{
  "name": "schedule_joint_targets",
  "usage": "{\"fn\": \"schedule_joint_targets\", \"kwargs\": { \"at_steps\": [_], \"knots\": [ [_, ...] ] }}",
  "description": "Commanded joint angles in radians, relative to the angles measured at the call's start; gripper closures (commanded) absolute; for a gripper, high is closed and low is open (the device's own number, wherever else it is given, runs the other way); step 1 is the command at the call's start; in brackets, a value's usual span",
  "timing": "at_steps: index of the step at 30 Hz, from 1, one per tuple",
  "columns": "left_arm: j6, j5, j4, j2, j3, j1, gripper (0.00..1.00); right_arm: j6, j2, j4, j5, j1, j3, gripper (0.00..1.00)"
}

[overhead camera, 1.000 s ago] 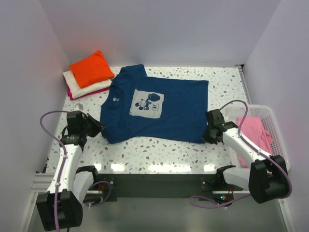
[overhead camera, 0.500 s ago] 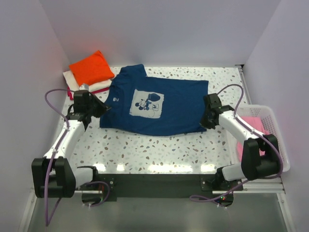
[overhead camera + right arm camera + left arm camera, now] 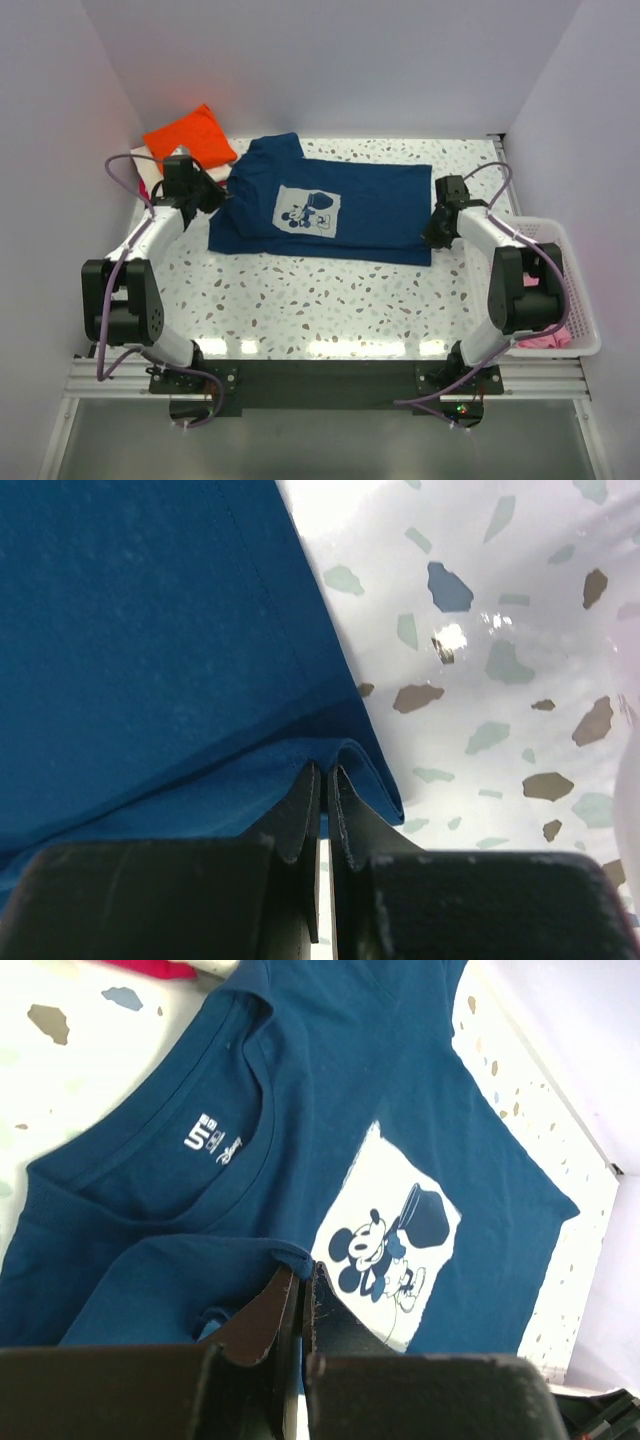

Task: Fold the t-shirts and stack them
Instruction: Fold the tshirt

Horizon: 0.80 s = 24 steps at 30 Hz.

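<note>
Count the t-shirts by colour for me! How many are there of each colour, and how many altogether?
navy blue t-shirt: 1
orange t-shirt: 1
cream t-shirt: 1
magenta t-shirt: 1
pink t-shirt: 1, partly hidden in the basket
Total: 5

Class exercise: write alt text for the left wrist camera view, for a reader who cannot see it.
The left gripper is pinched shut on a fold of a navy t-shirt spread on a speckled table. Its pale cartoon chest print lies just beyond the gripper.
</note>
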Motion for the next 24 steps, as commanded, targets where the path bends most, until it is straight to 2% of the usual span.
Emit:
{"fn": "schedule_joint_targets", "kwargs": {
  "at_steps": [1, 11, 24],
  "knots": [
    [-0.018, 0.005, 0.079, 0.042, 0.072, -0.003, 1.0, -0.012, 0.024, 0.033, -0.007, -0.014, 0.063, 1.0],
    [-0.01, 0.005, 0.06, 0.127, 0.194, -0.005, 1.0, -0.004, 0.061, 0.033, -0.01, -0.02, 0.122, 1.0],
    [-0.009, 0.008, 0.061, 0.193, 0.253, -0.005, 1.0, 0.008, 0.112, 0.033, -0.027, -0.047, 0.189, 1.0]
  ]
}}
